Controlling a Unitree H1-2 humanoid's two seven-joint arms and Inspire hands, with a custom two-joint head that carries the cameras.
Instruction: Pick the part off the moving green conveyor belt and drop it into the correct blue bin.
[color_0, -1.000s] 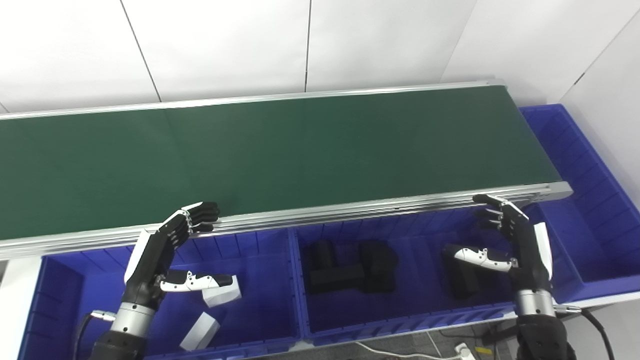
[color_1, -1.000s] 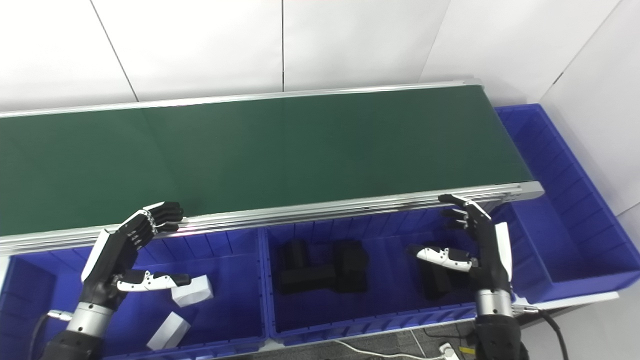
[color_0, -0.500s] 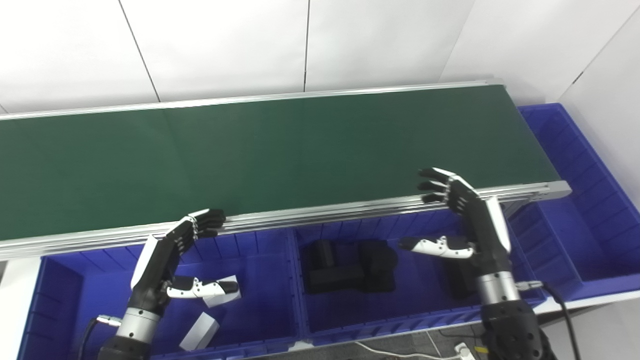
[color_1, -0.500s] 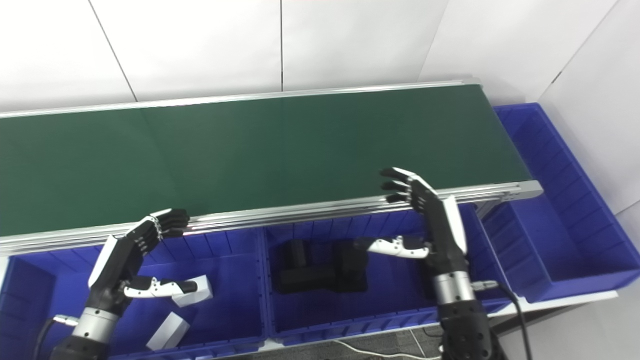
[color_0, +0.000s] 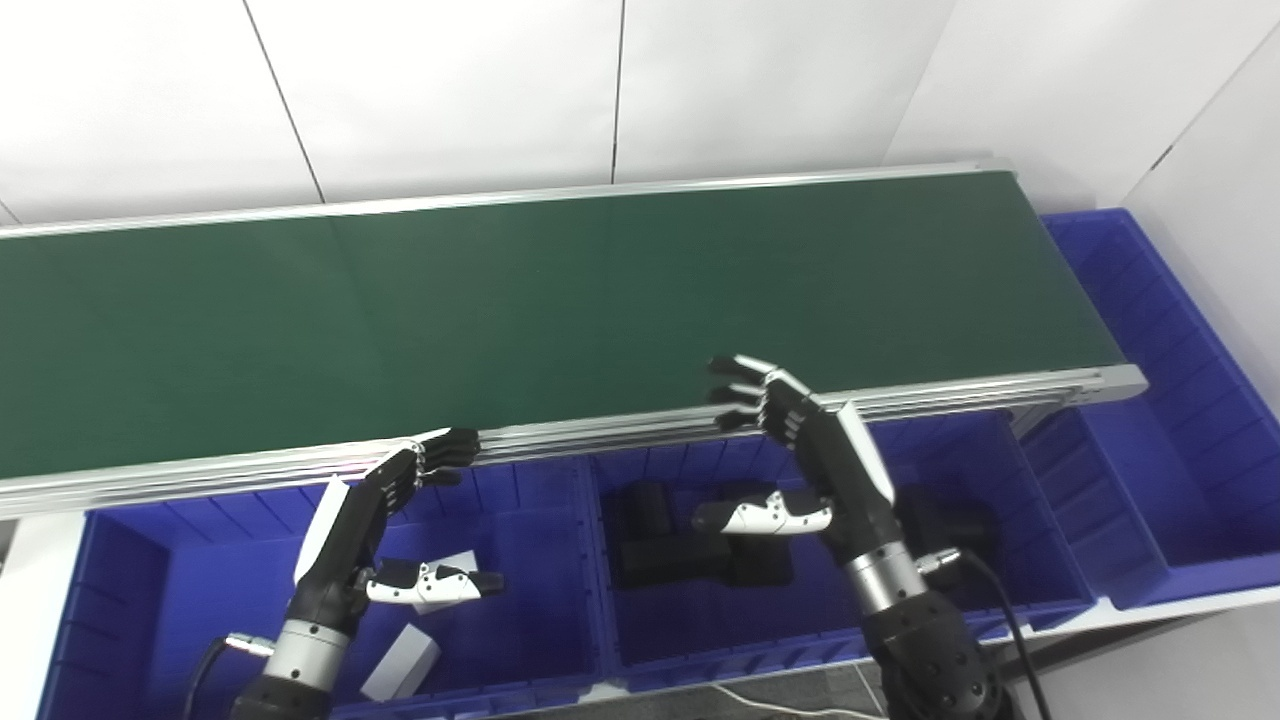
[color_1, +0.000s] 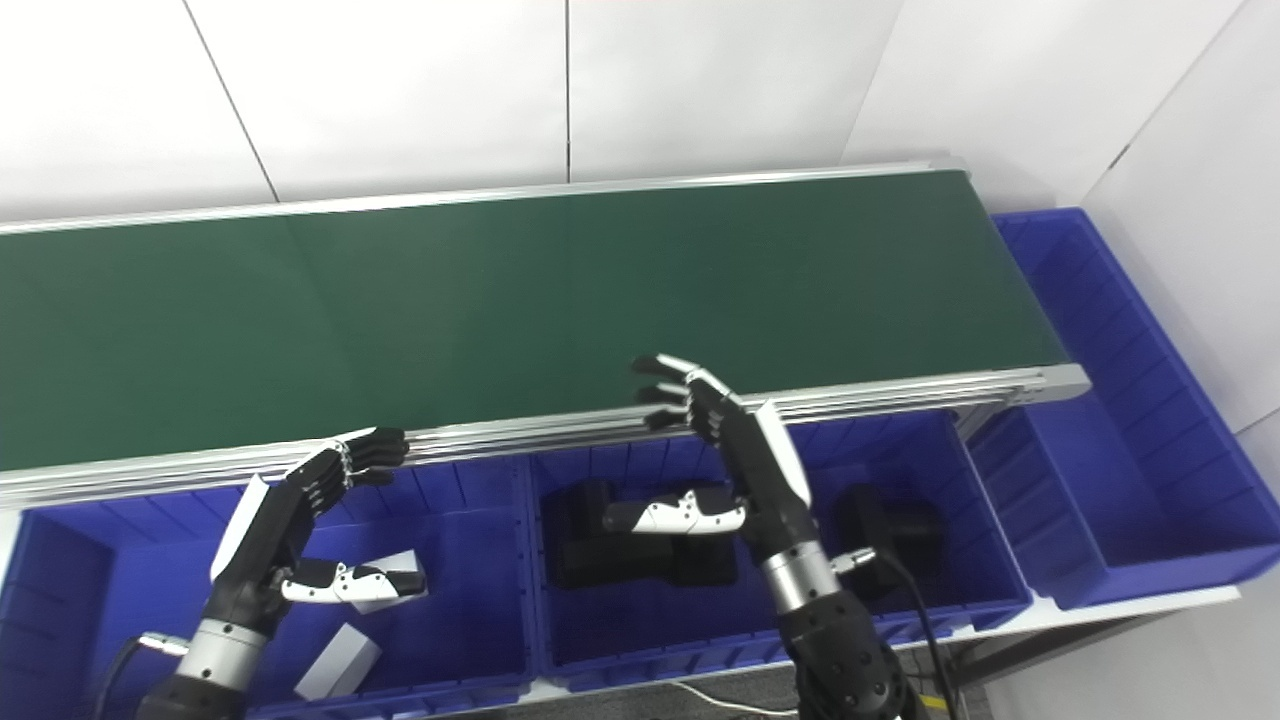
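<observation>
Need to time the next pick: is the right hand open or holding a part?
Open. The right hand has fingers spread and thumb apart, nothing in it, above the middle bin.

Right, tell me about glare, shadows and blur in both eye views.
Left eye view: even light, faint sheen on the green conveyor belt, bright glint along its aluminium front rail. Right eye view: the black parts in the blue middle bin merge into a dark mass; the right hand looks slightly blurred.

green belt (color_1: 500, 300), open robot hands over bins
</observation>
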